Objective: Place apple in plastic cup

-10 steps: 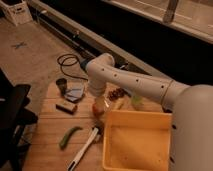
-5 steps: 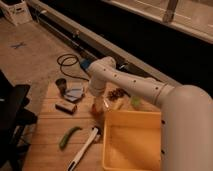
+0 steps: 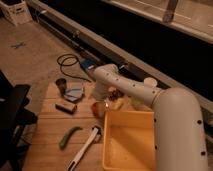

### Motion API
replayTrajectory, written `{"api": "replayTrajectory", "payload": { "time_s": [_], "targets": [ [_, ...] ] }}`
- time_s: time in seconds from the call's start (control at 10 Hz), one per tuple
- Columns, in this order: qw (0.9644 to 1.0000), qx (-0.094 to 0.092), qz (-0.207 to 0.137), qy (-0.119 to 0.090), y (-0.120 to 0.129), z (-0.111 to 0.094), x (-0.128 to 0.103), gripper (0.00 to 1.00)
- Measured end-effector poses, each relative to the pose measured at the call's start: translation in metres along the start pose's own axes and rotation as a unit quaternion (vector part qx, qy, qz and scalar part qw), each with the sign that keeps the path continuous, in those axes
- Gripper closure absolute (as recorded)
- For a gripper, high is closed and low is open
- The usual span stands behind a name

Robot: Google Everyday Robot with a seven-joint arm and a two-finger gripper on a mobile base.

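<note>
The apple point(image 3: 98, 109) is a small reddish-orange ball on the wooden table point(image 3: 50, 145), just left of the yellow bin's far left corner. My gripper point(image 3: 100, 95) hangs from the white arm directly above it, very close to or touching its top. A pale yellowish shape point(image 3: 121, 104) just right of the apple, under the arm, looks like the plastic cup, but the arm hides most of it. A dark red grape cluster point(image 3: 114, 94) lies behind the gripper and that shape.
A large yellow bin point(image 3: 131, 145) fills the table's right side. A dark cup point(image 3: 61, 84), blue cloth point(image 3: 74, 92) and brown bar point(image 3: 66, 106) sit at the left. A green pod point(image 3: 69, 136) and white-handled brush point(image 3: 85, 147) lie in front. White jar point(image 3: 149, 81) behind the arm.
The arm has swung closer and its wrist has dropped slightly, bringing the gripper lower over the apple. The apple and the other objects have stayed in place.
</note>
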Motion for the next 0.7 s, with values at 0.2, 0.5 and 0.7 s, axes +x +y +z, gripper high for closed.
{"api": "replayTrajectory", "payload": {
  "time_s": [0.2,0.5,0.7],
  "targets": [
    [0.9998,0.000,0.013,-0.013,0.008,0.001,0.011,0.32],
    [0.9990,0.003,0.008,-0.043,0.015,0.002,0.007,0.63],
    [0.9984,0.008,0.013,-0.055,0.019,0.003,0.009,0.84]
  ]
}}
